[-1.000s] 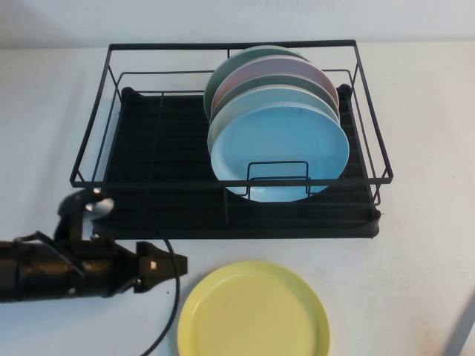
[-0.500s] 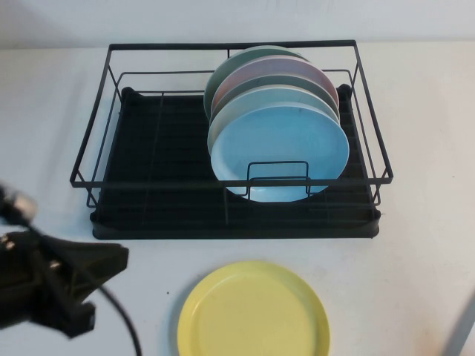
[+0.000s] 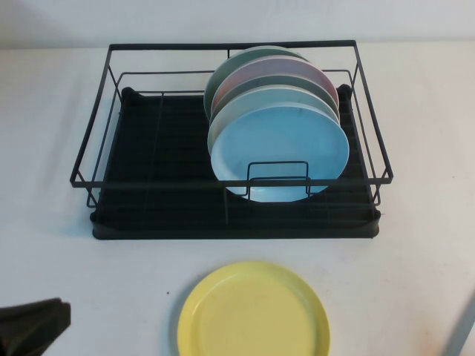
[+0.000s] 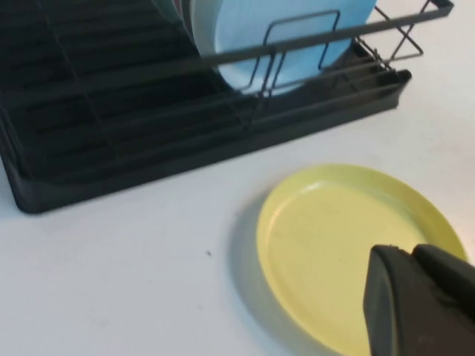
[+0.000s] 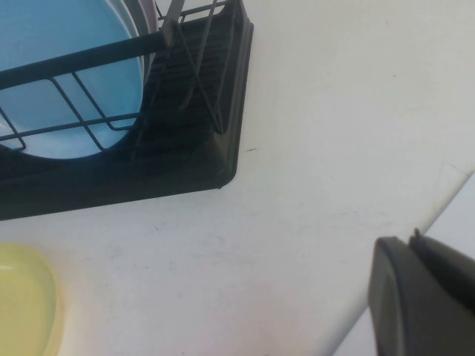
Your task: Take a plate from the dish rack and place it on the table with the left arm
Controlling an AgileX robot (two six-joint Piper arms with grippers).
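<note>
- We are seeing the pale-yellow plate (image 3: 253,310) lying flat on the white worktop (image 3: 415,259), near the front edge and just in front of the dish rack (image 3: 230,141), not touching it.
- In the left wrist view the same plate (image 4: 349,248) is sitting face up, its shallow rim partly hidden by the gripper, with a strip of bare worktop (image 4: 111,259) between it and the black tray base of the rack (image 4: 185,96).
- We are looking at the left tool (image 4: 415,304) in its own camera as a dark mass in front of the plate's near edge; its fingers are together, and nothing is showing between them.
- In the high view only a dark corner of the left arm (image 3: 31,326) is showing at the near left of the worktop, well apart from the plate.
- The right tool (image 5: 423,297) is appearing in its wrist view as a dark block over bare worktop, off the right end of the rack (image 5: 185,126); it is closed too.
- The rack is holding a row of plates standing on edge toward its right side: a light-blue plate (image 3: 280,152) nearest us, then green and pink ones (image 3: 278,74) behind it.
- The left half of the rack is showing only its black tray.
</note>
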